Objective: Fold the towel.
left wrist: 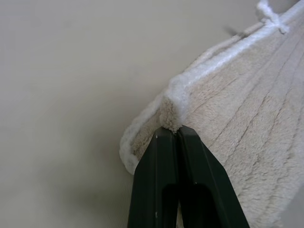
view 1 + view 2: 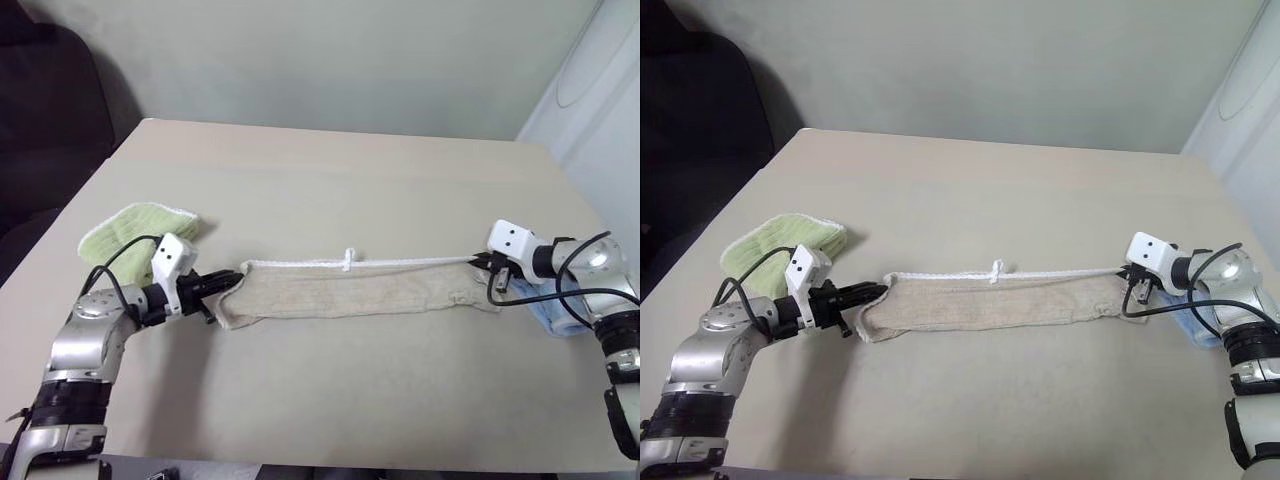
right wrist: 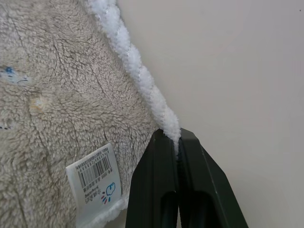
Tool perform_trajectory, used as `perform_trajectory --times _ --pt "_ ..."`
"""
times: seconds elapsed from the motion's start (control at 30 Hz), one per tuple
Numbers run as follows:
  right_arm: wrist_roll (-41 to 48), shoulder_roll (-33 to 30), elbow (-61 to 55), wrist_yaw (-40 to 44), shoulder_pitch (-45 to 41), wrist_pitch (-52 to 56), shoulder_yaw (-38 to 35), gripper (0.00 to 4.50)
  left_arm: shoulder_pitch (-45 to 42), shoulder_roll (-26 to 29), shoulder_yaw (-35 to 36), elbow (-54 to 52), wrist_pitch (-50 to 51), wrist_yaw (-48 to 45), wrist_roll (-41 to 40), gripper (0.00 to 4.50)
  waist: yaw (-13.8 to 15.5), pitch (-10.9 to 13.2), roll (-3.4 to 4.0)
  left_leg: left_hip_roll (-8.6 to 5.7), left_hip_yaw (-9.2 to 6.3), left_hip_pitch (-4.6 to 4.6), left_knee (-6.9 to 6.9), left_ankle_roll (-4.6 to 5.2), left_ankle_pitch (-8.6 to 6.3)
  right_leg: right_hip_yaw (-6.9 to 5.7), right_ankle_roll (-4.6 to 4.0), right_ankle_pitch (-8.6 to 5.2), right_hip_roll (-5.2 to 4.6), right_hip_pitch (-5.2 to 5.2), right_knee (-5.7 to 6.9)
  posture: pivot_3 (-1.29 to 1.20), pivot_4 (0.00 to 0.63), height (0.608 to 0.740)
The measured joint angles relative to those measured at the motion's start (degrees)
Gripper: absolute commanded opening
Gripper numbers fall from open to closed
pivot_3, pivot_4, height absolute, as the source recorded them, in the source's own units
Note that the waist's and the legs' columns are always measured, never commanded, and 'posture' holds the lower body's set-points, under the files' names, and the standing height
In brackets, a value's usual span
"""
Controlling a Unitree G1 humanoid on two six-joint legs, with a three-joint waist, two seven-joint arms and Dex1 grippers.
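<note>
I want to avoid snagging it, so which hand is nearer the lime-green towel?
Left. The left hand pinches the beige towel's end just beside the lime-green towel; the right hand grips the far end, across the table.

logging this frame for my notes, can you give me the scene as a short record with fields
towel: beige towel stretched in a long band across the table, white edging and loop on its far side
left gripper: shut on the towel's left end
right gripper: shut on the towel's right end at the white edging
label: white tag near the right end
other cloths: green cloth by the left arm, blue cloth under the right arm
</note>
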Motion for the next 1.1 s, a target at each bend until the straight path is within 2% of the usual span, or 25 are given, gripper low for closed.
perform_trajectory --times 0.07,0.17,0.33,0.4,0.43,0.63,0.83,1.0,1.1 --pt "-0.4 0.0 0.7 0.0 0.0 -0.5 0.3 0.46 0.0 -0.3 0.0 0.2 -0.1 -0.1 0.1 1.03 0.0 0.0 0.00 0.00 0.00 -0.01 0.00 -0.09 -0.05 -0.01 -0.01 0.01 0.00 0.00 -0.01 0.00 0.150 0.740" --pt "-0.6 0.0 1.7 0.1 -0.1 -0.6 0.3 1.34 0.0 -0.3 0.0 0.3 -0.1 -0.4 0.1 2.12 0.0 0.0 0.00 0.00 0.00 0.00 0.00 -0.12 -0.06 -0.01 0.00 0.04 0.00 0.00 -0.01 0.00 0.150 0.740" --pt "-0.6 0.0 2.7 0.2 -0.6 -1.2 0.3 3.18 0.2 -0.5 0.0 0.3 0.4 -0.8 -0.4 3.94 0.0 0.0 0.00 0.00 0.00 0.00 0.00 -0.16 -0.08 -0.01 0.00 0.04 0.00 0.00 -0.01 0.00 0.150 0.740" --pt "-0.8 -0.1 2.7 -0.6 -0.6 -2.4 0.2 3.87 0.4 -0.4 0.0 0.3 0.4 -0.7 -0.3 4.50 0.0 0.0 0.00 0.01 0.00 0.00 -0.01 -0.16 -0.08 -0.01 0.00 0.04 0.00 0.00 -0.02 0.00 0.150 0.740" --pt "-0.8 -0.1 2.8 -1.3 -0.6 -2.9 0.2 4.19 0.6 -0.4 0.0 0.3 0.3 -0.5 -0.2 4.50 0.0 0.0 0.00 0.01 0.00 0.00 -0.01 -0.16 -0.08 -0.01 0.00 0.04 0.00 0.00 -0.02 0.00 0.150 0.740" --pt "-0.6 -0.9 2.9 -2.6 -0.6 -4.4 -1.2 4.19 0.9 -1.0 0.7 0.6 -0.5 1.1 0.6 4.50 0.0 0.0 0.00 0.00 0.00 -0.01 -0.01 -0.33 -0.18 -0.01 0.00 0.04 -0.01 0.00 -0.03 0.00 0.150 0.740" --pt "2.1 -3.8 -0.4 -3.3 -0.1 -2.2 -6.5 4.19 -2.3 -1.6 2.5 8.3 -5.9 9.3 5.2 4.50 0.1 0.0 0.04 0.01 0.04 0.00 -0.01 -0.35 -0.15 0.00 0.00 0.04 -0.01 0.00 -0.02 0.00 0.150 0.740" --pt "10.2 -4.8 -14.6 -2.9 7.4 9.3 -13.8 4.19 -2.8 -1.7 2.3 9.8 -11.8 12.4 8.8 4.50 0.1 0.0 -0.05 -0.01 0.04 -0.01 -0.01 -0.47 -0.04 -0.04 0.00 0.03 0.03 0.07 -0.15 0.00 0.150 0.740" --pt "16.9 -4.6 -27.3 -3.4 16.7 21.3 -18.9 4.19 -2.5 -1.8 3.7 8.6 -11.1 12.4 7.3 4.50 0.3 0.1 -0.15 -0.03 0.02 -0.05 -0.01 -1.00 0.23 -0.05 0.01 0.02 0.06 0.13 -0.23 0.00 0.150 0.740"
